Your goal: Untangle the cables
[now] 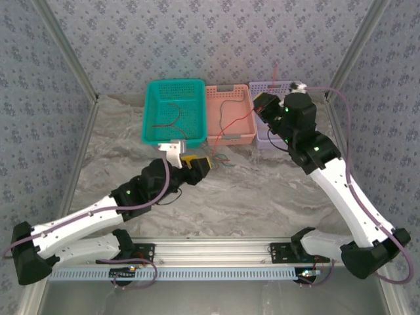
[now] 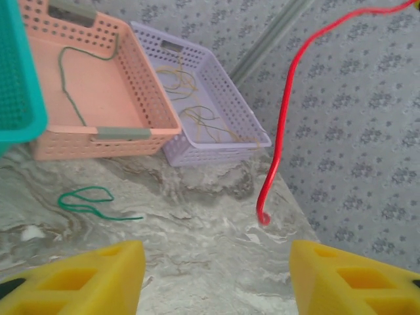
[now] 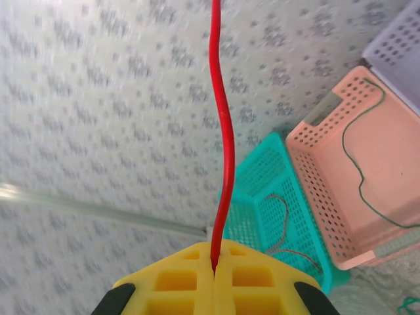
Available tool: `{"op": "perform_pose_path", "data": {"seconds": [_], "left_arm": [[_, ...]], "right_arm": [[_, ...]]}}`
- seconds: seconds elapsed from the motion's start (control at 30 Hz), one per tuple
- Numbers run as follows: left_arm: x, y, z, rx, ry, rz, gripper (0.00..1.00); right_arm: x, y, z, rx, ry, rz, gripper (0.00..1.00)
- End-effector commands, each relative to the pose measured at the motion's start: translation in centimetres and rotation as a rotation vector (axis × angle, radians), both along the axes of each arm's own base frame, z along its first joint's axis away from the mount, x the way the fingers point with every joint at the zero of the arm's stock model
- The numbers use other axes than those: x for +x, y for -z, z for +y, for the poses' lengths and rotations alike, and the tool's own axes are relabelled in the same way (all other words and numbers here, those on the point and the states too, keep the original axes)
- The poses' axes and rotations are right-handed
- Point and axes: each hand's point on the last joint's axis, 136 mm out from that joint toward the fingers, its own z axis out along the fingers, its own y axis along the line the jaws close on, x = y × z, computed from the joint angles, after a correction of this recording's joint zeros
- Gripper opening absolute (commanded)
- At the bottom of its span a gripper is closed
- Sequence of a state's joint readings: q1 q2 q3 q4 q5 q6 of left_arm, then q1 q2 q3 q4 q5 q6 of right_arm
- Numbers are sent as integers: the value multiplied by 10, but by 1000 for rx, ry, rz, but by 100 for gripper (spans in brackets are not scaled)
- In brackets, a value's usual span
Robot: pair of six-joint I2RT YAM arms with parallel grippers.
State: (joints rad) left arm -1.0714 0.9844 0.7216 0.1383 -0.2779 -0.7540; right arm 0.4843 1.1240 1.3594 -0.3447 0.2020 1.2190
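step: pulling the red cable [image 3: 223, 131] clear, I reckon | your right gripper [image 3: 214, 270] clamped on it, 1 o'clock of the table [image 1: 262, 197] | left gripper [image 2: 216, 275] spread, empty | next: lay it apart (green cable [image 2: 85, 200] loose, left's 10 o'clock)

pink basket [image 2: 85, 146] stands on the marble table [image 2: 197, 223], with a thin green cable [image 2: 65, 85] lying inside it. teal basket [image 2: 16, 79] stands just beside its left. purple basket [image 2: 216, 149], just beside its right, holds yellowish cables [image 2: 197, 115]. in front of the pink basket lies a looped green cable [image 2: 85, 197]. further right, a red cable [image 2: 283, 131] hangs above the tabletop. nearer than the pink basket, the left gripper [image 2: 216, 262] has its yellow fingers [image 2: 98, 275] apart and empty.
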Motion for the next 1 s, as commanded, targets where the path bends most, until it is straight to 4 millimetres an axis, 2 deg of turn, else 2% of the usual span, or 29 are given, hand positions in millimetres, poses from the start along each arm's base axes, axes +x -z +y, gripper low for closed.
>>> {"op": "perform_pose_path", "data": {"seconds": [0.0,0.17,0.4,0.5,0.63,0.77,0.97], "left_arm": [[-2,-34,-13,-172,12,-88,64],[-2,-39,-28,-192,26,-167,67],[3,-47,-43,-158,3,-261,66],[9,-44,-46,-115,-24,-271,55],[17,-38,-36,-75,-90,-276,25],[17,-36,-27,-59,-112,-285,2],[4,-27,-27,-15,-30,-276,0]], "right_arm": [[-7,14,-28,181,174,90,0],[-15,30,-37,270,232,130,0],[-21,32,-38,310,250,141,0],[-22,32,-37,323,247,146,0],[-24,32,-39,335,246,145,0],[-26,32,-40,333,246,141,0],[-26,34,-49,298,271,126,0]]}}
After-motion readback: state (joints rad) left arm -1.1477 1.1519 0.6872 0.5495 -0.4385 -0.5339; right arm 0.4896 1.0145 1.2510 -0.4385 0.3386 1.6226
